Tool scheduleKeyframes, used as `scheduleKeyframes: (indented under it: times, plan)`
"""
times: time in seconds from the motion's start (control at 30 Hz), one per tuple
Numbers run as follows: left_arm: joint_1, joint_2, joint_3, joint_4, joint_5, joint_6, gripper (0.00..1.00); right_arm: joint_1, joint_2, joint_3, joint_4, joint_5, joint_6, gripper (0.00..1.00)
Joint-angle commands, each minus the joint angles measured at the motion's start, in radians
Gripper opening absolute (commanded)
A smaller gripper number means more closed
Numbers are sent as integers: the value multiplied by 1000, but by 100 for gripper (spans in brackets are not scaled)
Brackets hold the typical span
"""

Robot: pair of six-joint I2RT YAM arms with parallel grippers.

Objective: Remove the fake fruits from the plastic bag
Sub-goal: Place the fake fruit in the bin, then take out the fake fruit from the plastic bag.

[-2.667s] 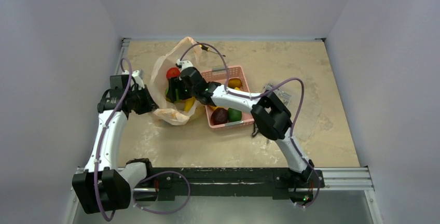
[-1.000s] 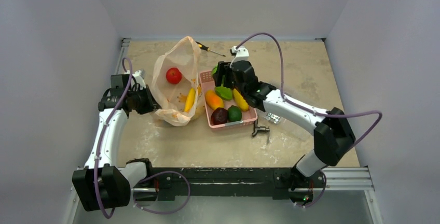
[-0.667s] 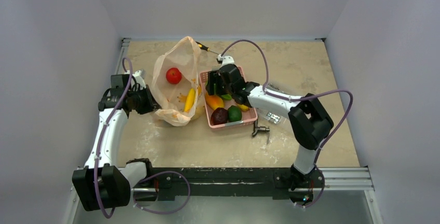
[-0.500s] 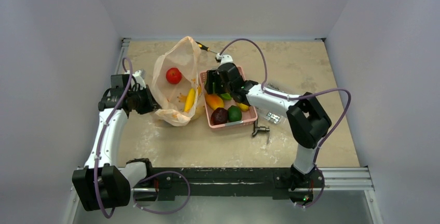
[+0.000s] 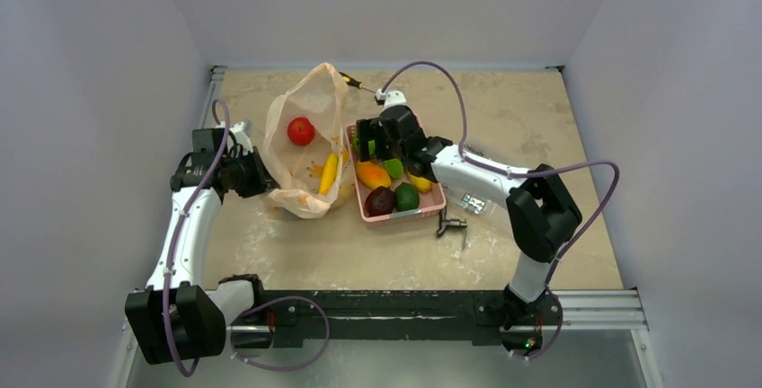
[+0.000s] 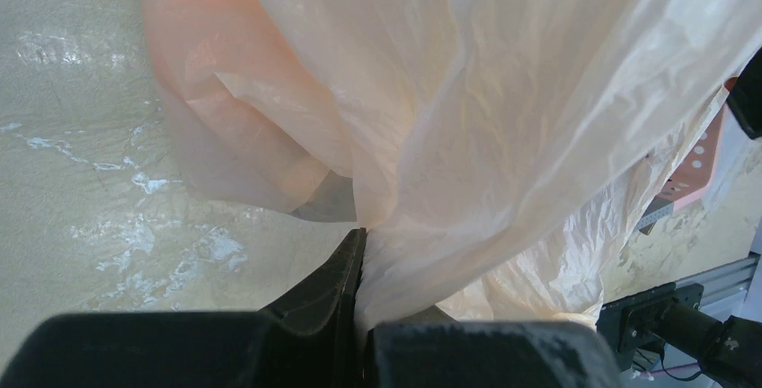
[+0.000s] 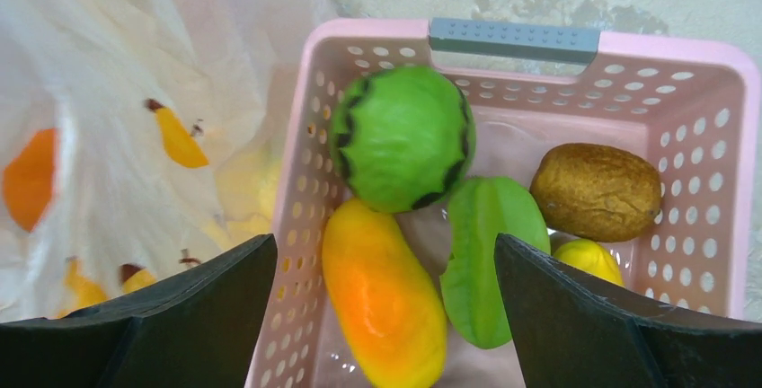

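Top view: thin, crinkly, peach-tinted translucent plastic bag (image 5: 305, 110) lies on table (image 5: 503, 119), left of perforated pink plastic basket (image 5: 395, 218) and touching its left wall. Glossy red apple (image 5: 300, 130) and yellow banana (image 5: 329, 172) sit inside bag, visible thru film. Dark purple-brown fruit (image 5: 380, 199) and round green fruit (image 5: 407, 197) lie in basket, near end. Left gripper (image 5: 259, 179) meets bag's left edge. Right gripper (image 5: 367, 143) hovers over basket's far-left corner.

Left wrist view: jaws pressed together on a gathered fold of bag film, which bunches at pinch pt. Film looks soft, light, no stiffness; prob. tears if yanked. Use this hold as anchor only, w/ gentle tension to keep mouth open.

Right wrist view: fingers (image 7: 180, 307) spread wide, nothing between them. Below: striped green ball (image 7: 402, 136), orange-yellow oblong fruit (image 7: 382, 303), flat green fruit (image 7: 490, 258), brown kiwi (image 7: 596, 190). Bag lies at left.

Handling est.: fruits prob. hollow plastic, so light, rigid, slick. Grip apple across widest dia. Grip banana across mid-length, not along curve.
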State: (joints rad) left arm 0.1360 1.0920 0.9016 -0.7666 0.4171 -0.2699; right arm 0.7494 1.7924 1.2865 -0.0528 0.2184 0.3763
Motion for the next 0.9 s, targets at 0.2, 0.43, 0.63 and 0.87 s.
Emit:
scheduleKeyframes:
  times: [0.2, 0.43, 0.63, 0.87]
  plan:
    - [-4, 1, 12, 34, 26, -5, 0, 185, -210, 10, 118, -9, -79, 80]
    - [-3, -18, 12, 36, 14, -6, 0, 266, -127, 105, 172, -108, -85, 57]
    - [-3, -44, 1, 40, -4, -8, 0, 271, 54, 267, 132, -68, -98, 52]
    - [-3, -26, -1, 41, 15, -6, 0, 271, 250, 454, 122, 65, -99, 54]
